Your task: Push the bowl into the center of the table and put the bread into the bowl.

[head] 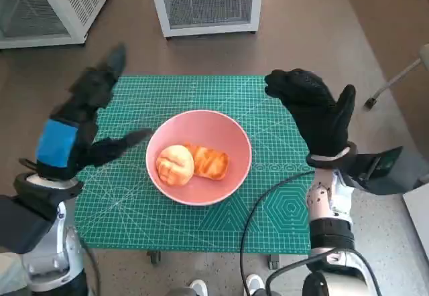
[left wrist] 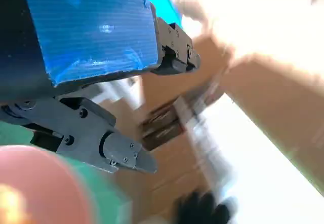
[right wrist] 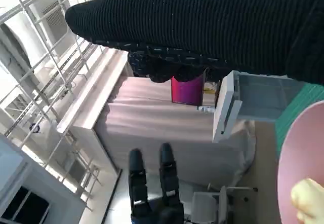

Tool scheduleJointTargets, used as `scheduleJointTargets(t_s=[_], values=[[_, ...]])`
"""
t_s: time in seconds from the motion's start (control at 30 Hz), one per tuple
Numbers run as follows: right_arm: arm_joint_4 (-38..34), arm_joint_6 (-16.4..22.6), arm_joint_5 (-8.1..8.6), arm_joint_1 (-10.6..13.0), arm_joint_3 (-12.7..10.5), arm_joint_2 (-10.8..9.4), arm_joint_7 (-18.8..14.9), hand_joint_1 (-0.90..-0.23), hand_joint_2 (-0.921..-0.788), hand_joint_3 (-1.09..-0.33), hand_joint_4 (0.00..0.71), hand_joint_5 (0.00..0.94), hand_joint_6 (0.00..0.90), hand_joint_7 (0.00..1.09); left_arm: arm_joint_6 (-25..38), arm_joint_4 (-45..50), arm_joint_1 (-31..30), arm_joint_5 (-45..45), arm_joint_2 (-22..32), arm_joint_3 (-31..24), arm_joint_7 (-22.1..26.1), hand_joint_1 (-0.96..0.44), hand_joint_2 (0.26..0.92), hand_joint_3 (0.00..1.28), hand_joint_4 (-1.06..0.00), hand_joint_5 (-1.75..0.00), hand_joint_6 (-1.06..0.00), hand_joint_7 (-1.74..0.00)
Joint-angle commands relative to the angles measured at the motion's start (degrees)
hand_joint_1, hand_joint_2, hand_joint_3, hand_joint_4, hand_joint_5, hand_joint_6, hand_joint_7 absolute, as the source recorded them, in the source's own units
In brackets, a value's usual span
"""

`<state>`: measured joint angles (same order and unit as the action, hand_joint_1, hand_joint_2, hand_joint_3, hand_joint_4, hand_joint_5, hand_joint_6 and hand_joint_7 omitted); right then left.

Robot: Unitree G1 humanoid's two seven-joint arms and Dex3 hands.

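bowl: the pink bowl sits on the green mat at about the middle of the table — I judge the push done, since nothing of mine touches it.
bread: two pieces lie inside the bowl, a round bun touching a flatter glazed piece; both rest low in the basin, so I judge the placing done too.
my left hand: the left hand hangs over the mat's left side, fingers spread and holding nothing; one finger points toward the bowl's rim but stops short of it. It looks blurred in the head view, so I cannot vouch for the exact pose.
my right hand: the right hand is raised over the mat's right side, glove fingers apart, palm empty — well clear of the bowl.
why apart: with a hand on each side and neither in contact, the bowl is not disturbed.
risk: a sweep of either hand could catch the rim and slide the bowl off centre.
surroundings: white mesh cabinets stand on the floor beyond the table; someone's shoes show at the near edge.
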<state>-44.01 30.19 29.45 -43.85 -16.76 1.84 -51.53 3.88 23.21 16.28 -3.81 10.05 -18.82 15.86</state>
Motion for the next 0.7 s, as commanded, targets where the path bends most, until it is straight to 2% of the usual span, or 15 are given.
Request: scheduleJointTargets(t_s=[0.03,0.27,0.7], values=[[-0.57,-0.73,-0.63,-1.29,0.31,0.06,1.45,-0.427,-0.921,-0.383,0.406,0.002,0.615,0.01,-3.29,-1.11,-0.76,-3.39,-1.60,-0.17,-2.42,-0.51,0.921,0.25,-0.30,-0.06,-0.32,-0.07],[0.35,-0.24,-1.42,-2.77,0.87,0.15,2.97,-0.448,-0.921,-0.375,0.412,0.003,0.614,0.00,-6.73,-4.00,-0.04,-6.42,-1.85,0.32,-3.69,-0.55,0.921,0.31,-0.30,-0.06,-0.31,-0.09],[-0.20,2.26,-2.77,-4.99,2.14,-0.06,4.65,-0.449,-0.921,-0.377,0.409,0.001,0.578,0.00,-7.06,-6.01,1.59,-7.47,-0.54,3.79,-4.26,-0.61,0.921,0.32,-0.32,-0.06,-0.30,-0.13]])
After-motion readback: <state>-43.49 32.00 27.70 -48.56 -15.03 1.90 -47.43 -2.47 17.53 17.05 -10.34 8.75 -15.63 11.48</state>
